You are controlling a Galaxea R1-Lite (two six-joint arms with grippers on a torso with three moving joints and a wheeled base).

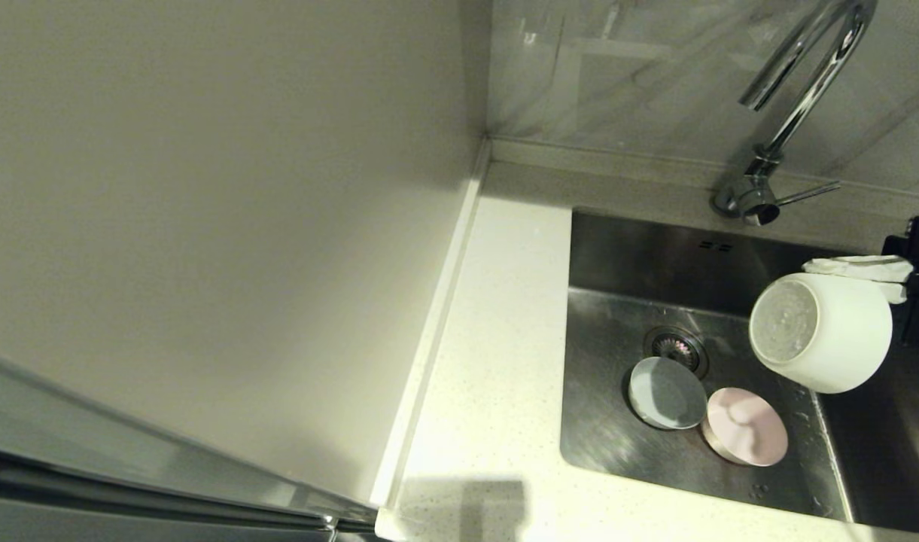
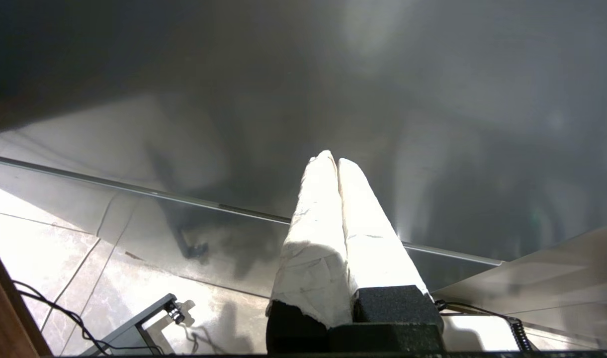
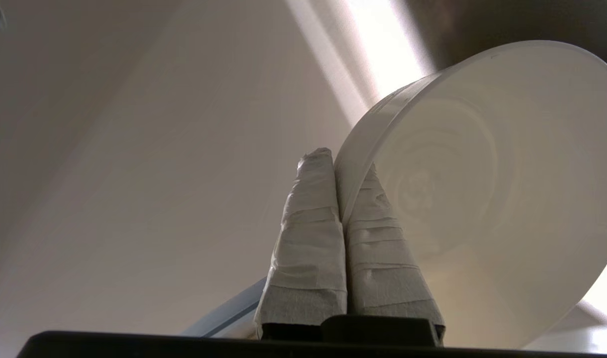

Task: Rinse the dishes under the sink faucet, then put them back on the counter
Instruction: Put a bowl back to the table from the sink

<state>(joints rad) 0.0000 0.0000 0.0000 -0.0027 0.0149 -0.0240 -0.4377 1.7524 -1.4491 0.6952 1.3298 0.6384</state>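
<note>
Head view: your right tool pinches the whitish-green bowl's rim; bowl tipped sideways above the sink, base facing left.

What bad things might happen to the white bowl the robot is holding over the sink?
The right gripper pinches only the thin rim of the whitish-green round bowl, which hangs tipped on its side, so it might slip. Falling, it could hit the pale blue bowl or pale pink bowl lying in the brushed steel sink. Lifting carelessly, it might bump the chrome gooseneck faucet.
</note>
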